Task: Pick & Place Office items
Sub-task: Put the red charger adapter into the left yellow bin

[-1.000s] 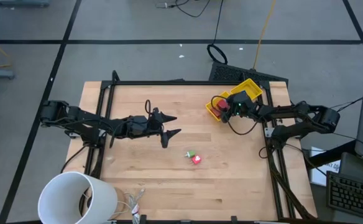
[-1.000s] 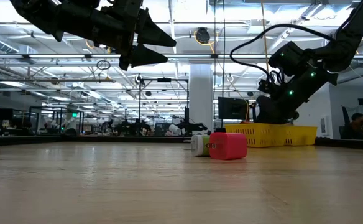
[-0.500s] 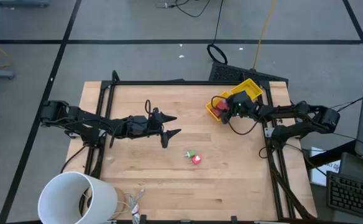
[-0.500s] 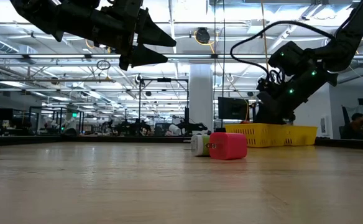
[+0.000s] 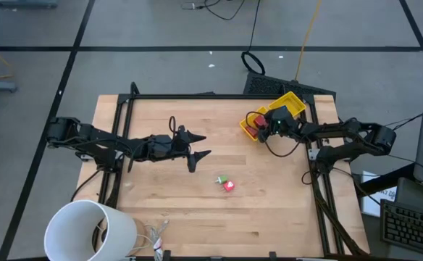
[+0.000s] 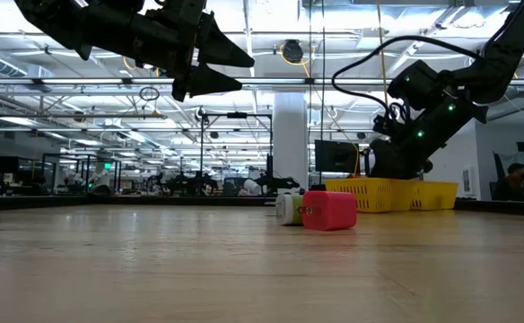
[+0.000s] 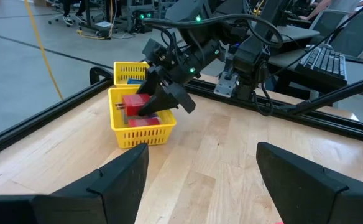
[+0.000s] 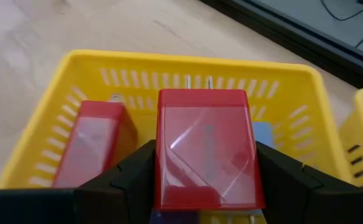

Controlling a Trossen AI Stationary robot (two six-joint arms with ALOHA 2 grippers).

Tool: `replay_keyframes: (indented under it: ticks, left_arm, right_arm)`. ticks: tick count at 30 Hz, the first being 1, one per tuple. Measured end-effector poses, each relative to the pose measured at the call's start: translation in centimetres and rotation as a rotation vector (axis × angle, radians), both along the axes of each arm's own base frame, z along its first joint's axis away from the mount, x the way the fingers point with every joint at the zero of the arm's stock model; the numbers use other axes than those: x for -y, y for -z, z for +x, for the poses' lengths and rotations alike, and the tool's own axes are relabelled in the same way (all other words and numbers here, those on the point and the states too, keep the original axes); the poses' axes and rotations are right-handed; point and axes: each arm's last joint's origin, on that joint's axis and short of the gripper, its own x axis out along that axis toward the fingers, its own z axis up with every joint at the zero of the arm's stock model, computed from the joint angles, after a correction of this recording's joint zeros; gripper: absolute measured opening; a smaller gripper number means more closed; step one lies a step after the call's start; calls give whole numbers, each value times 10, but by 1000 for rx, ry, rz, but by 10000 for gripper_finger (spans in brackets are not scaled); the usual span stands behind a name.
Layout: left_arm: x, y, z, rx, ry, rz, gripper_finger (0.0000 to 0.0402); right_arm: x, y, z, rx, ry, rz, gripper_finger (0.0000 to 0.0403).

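**Red block held over the yellow bin, two pieces out on the table**

Here is the right gripper (image 8: 203, 186) at the far right part of the table, poised over the yellow bin (image 5: 277, 116), and its fingers are clamped on a red block (image 8: 206, 146) with a clear face. The right wrist view puts that block squarely between the two dark fingers, right above the bin's open top. Down inside the bin lies another red block (image 8: 91, 143) against the mesh wall, and a blue piece (image 8: 262, 134) peeks out from behind the held block, mostly hidden by it.

Across the table, the left gripper (image 5: 197, 147) hangs in the air over the middle of the wood, fingers spread apart, nothing between them. From its wrist camera the right arm's dark head partly covers the bin and the red pieces in it.

Out in the open, near the table's middle and well apart from both grippers, sit a bright pink-red bit (image 5: 229, 185) and a green bit (image 5: 222, 179), touching or just beside each other. In the low view the pink-red one stands in front and hides part of its neighbour.

A big white cylinder (image 5: 88, 230) stands off the near left corner, with loose cables (image 5: 153, 235) beside it. A keyboard (image 5: 413, 228) sits off the right edge.
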Motion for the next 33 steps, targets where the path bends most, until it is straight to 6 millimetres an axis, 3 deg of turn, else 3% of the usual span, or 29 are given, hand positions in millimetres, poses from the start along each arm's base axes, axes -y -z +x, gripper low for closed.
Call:
replay_keyframes:
  ticks: [10, 15, 33]
  left_arm:
    - [0, 0, 0, 0, 0, 0, 296]
    - [0, 0, 0, 0, 0, 0, 296]
    - [0, 0, 0, 0, 0, -1, 296]
  right_arm:
    - [0, 0, 0, 0, -1, 2, 212]
    - [-2, 0, 2, 46, -87, 53, 212]
    - [0, 0, 0, 11, -16, 12, 223]
